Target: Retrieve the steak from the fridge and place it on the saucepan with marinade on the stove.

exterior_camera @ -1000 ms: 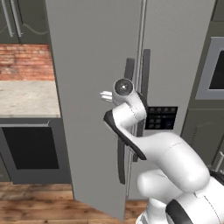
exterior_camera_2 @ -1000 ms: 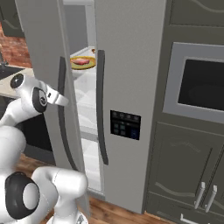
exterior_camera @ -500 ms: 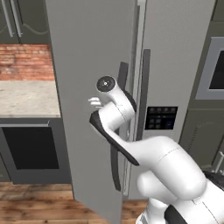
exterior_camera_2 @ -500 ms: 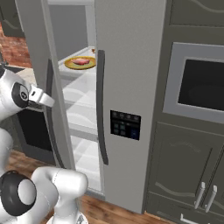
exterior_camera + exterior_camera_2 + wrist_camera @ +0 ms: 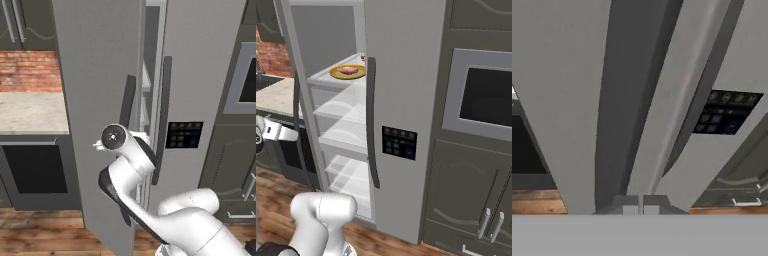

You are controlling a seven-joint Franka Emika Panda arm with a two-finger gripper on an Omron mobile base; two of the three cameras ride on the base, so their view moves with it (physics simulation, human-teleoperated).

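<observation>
The fridge [image 5: 406, 75] has its left door [image 5: 95, 100] swung open. On its top glass shelf, the steak [image 5: 348, 70] lies on a round yellow plate [image 5: 336, 75]. My gripper [image 5: 643, 205] is shut, its two fingertips pressed together with nothing between them. It points at the outer face of the open door, right beside that door's dark handle [image 5: 624, 100]. From the right base view my gripper [image 5: 295, 134] is low at the far left, beside the door's edge and well below the steak's shelf. The saucepan, marinade and stove are out of view.
The right fridge door [image 5: 200, 75] is closed, with a dark dispenser panel [image 5: 399, 142]. A wall oven [image 5: 483, 97] and dark cabinets [image 5: 476, 210] stand to its right. A beige counter [image 5: 30, 112] over a dark-fronted appliance [image 5: 35, 170] lies to the left.
The left fridge door has swung wider open. My arm has moved left and lower along it, and the fingers have closed together.
</observation>
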